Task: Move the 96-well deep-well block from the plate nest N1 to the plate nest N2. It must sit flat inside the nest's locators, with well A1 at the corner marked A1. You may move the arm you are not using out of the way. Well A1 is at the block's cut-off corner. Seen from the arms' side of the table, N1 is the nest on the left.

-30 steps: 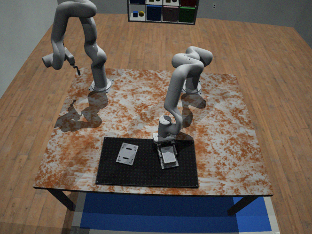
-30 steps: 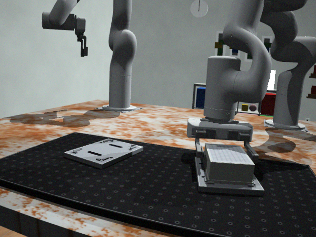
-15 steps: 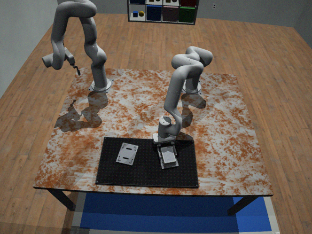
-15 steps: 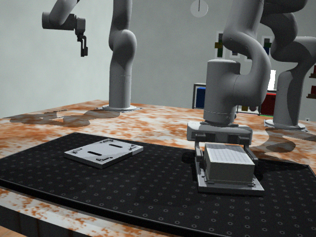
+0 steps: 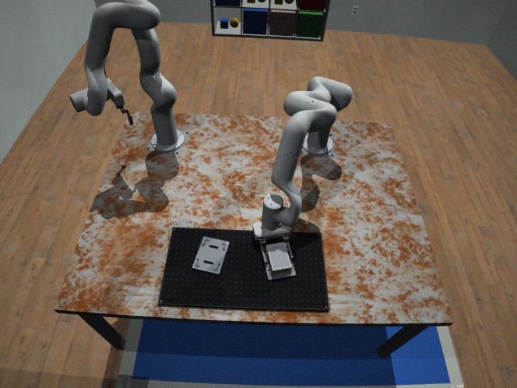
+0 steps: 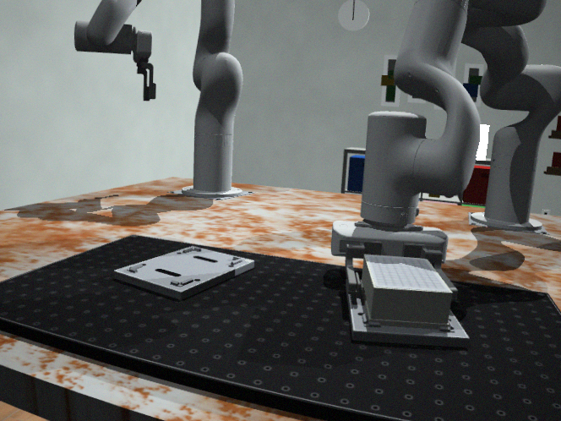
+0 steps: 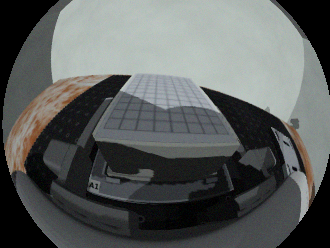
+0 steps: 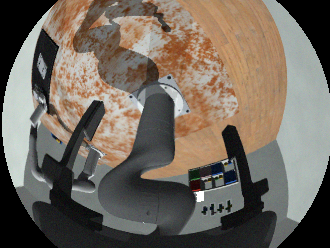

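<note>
At N1 (image 5: pixel 283 275) (image 6: pixel 407 338) (image 7: pixel 160 194), left gripper (image 5: pixel 279 255) (image 6: pixel 402 297) (image 7: pixel 167 145) (image 8: pixel 39 95) unclenched astride block (image 5: pixel 279 256) (image 6: pixel 407 307) (image 7: pixel 165 115). Centre, squeeze evenly, lift straight; pad gaps probably small, hard to see.

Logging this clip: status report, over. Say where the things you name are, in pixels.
Left claw (image 5: pixel 279 261) (image 6: pixel 402 297) (image 7: pixel 167 122) (image 8: pixel 39 98) open, astride deep-well block (image 5: pixel 278 254) (image 6: pixel 410 305) (image 7: pixel 167 112). Right claw (image 5: pixel 131 121) (image 6: pixel 149 92) (image 8: pixel 164 117) open, off aside. Block on N1 (image 5: pixel 280 276) (image 6: pixel 362 336) (image 7: pixel 132 193). Nothing visible blocking N2 (image 5: pixel 210 255) (image 6: pixel 183 264) (image 7: pixel 286 150) (image 8: pixel 42 65).
</note>
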`<state>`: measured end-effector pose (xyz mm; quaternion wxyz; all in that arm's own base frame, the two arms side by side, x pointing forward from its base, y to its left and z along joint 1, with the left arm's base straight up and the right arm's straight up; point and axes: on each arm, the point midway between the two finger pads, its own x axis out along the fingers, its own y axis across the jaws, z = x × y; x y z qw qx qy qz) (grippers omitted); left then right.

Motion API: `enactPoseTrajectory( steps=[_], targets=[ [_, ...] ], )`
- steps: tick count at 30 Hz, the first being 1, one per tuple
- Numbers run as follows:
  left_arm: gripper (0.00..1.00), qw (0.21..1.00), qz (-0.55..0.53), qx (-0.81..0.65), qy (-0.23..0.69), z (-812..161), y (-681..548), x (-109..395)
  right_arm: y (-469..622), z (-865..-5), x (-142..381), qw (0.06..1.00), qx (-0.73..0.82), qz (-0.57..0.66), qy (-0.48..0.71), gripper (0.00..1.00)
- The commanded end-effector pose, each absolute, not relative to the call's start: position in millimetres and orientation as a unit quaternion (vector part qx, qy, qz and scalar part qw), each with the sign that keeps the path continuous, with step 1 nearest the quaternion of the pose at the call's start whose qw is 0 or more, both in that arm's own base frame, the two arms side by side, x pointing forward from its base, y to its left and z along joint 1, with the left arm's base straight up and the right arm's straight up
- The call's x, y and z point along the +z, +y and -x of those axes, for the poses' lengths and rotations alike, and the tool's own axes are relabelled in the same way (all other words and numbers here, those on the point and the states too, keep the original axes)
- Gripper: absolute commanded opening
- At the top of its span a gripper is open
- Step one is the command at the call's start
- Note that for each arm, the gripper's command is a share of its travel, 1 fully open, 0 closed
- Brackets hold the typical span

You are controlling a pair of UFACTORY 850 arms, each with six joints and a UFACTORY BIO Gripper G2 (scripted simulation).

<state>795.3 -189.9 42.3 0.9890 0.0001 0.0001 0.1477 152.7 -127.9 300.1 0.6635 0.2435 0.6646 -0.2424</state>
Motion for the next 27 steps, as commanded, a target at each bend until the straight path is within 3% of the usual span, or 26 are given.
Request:
enactPoseTrajectory(
  steps=[1,13,14,27],
  targets=[
    [0.37,0.989,0.001,0.148,-0.001,-796.3,-190.3,43.7,-128.2,-153.1,300.4,0.664,-0.243,-0.243,0.664,1.0],
    [0.37,0.989,0.001,0.148,-0.001,-796.4,-190.3,43.8,-128.2,-153.1,300.4,0.664,-0.243,-0.243,0.664,1.0],
    [0.0,0.989,0.001,0.148,-0.001,-796.4,-190.3,43.8,-128.2,-153.1,300.4,0.664,-0.243,-0.243,0.664,1.0],
    [0.0,0.989,0.001,0.148,-0.001,-796.4,-190.3,43.7,-128.2,-153.1,300.4,0.664,-0.243,-0.243,0.664,1.0]
  ],
)
